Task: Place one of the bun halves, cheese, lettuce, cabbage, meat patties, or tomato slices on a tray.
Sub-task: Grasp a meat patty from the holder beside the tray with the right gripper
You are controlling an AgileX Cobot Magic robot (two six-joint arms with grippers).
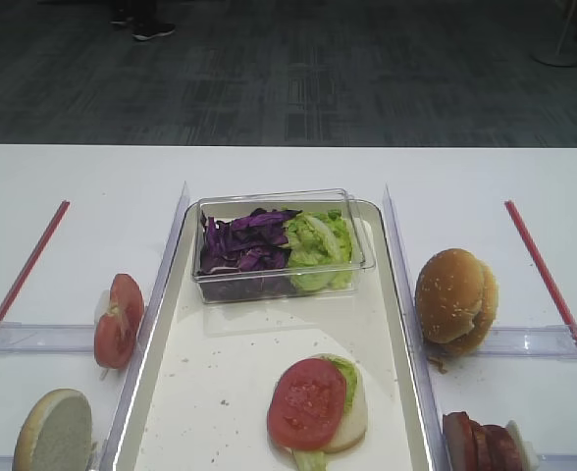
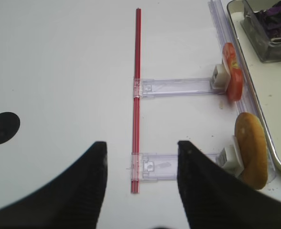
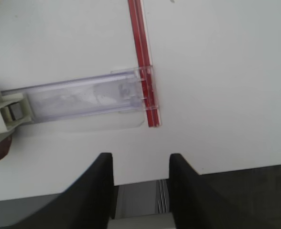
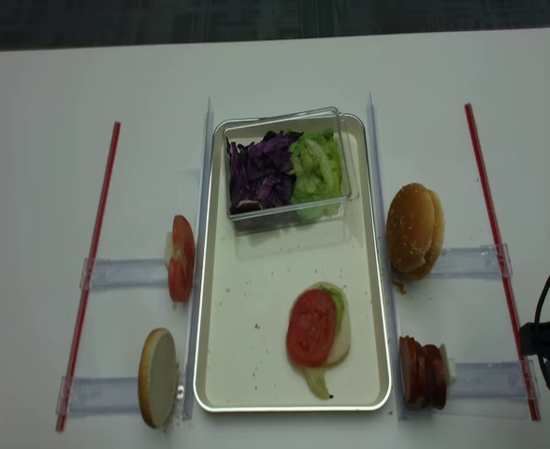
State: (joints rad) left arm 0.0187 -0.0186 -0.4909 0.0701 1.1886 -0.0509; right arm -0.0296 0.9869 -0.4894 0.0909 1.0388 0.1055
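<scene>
Exterior high shows the tray [image 1: 403,345] already carrying a small stack near its front edge: a pale bun half [image 1: 351,417] lying cut face up, a lettuce leaf [image 1: 344,376] over it, and a tomato slice [image 1: 307,402] on top. Judging by that, several placements are done, and a patty, cabbage and a top bun would be what is left. At the tray's far end a clear box [image 1: 357,238] holds the purple cabbage [image 1: 244,243] beside more crinkled green lettuce.

Supplies wait off the tray in clear acrylic holders. On the left stand a tomato slice on edge [image 1: 119,320] and a bun half [image 1: 55,430] with its pale, grainy face showing. On the right stand sesame-speckled golden buns [image 1: 454,299] and dark-rimmed patties [image 1: 480,443]. The tray's metal rim is shiny and its cream floor is dotted with crumbs.

Both wrist views show black fingers parted and nothing between them: the left gripper [image 2: 141,152] hangs over bare table by a red strip [image 2: 136,95], and the right gripper [image 3: 140,164] hangs near the table edge.
</scene>
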